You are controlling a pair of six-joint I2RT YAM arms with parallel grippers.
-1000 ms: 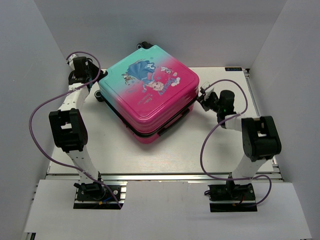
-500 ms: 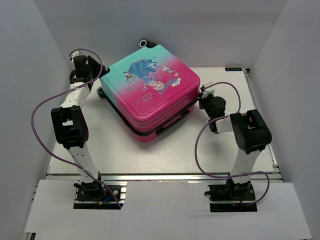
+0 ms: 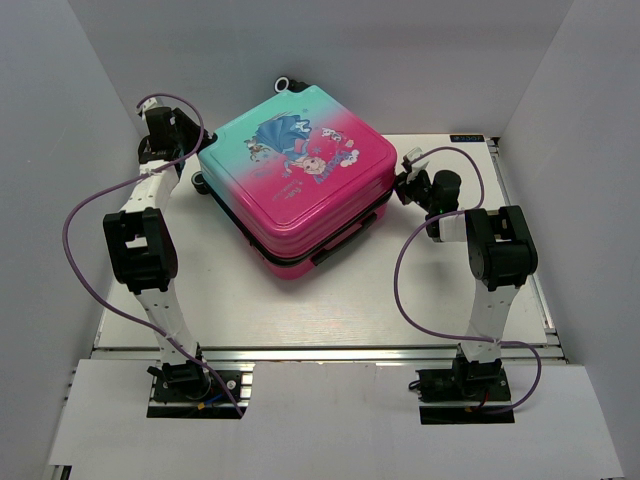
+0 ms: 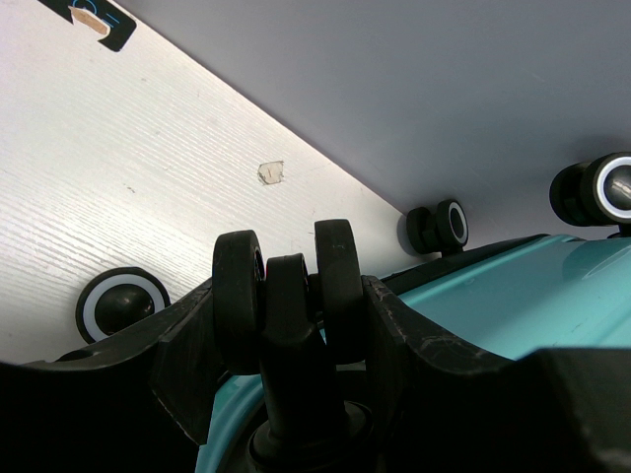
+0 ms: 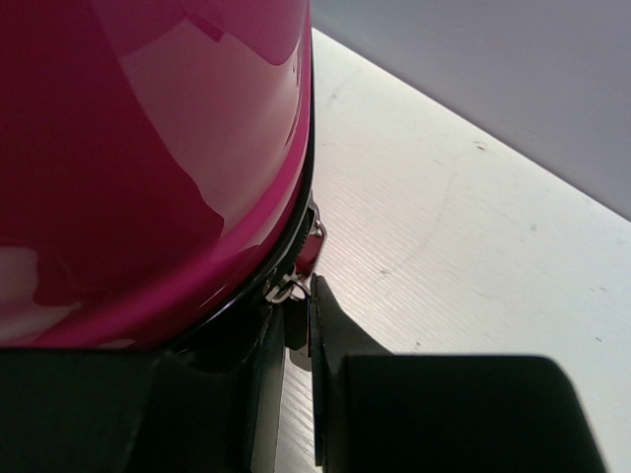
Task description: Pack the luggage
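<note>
The luggage (image 3: 298, 170) lies flat and closed on the white table (image 3: 300, 300), pink-to-teal shell with the princess print facing up. My left gripper (image 3: 188, 160) is at its back left corner; in the left wrist view it (image 4: 291, 325) is shut around a black double caster wheel (image 4: 286, 296), above the teal shell (image 4: 513, 296). My right gripper (image 3: 405, 185) is at the right side seam; in the right wrist view it (image 5: 298, 320) is shut on the zipper pull (image 5: 308, 251) beside the pink shell (image 5: 148, 148).
Grey walls enclose the table at the left, back and right. Other suitcase wheels show at the back (image 3: 288, 86) and left (image 3: 200, 184), and in the left wrist view (image 4: 122, 304) (image 4: 601, 190). A black carry handle (image 3: 345, 240) faces the front.
The right arm has folded in and its gripper has moved back along the seam. The left gripper has moved slightly back, and the suitcase has shifted a little toward the back left.
</note>
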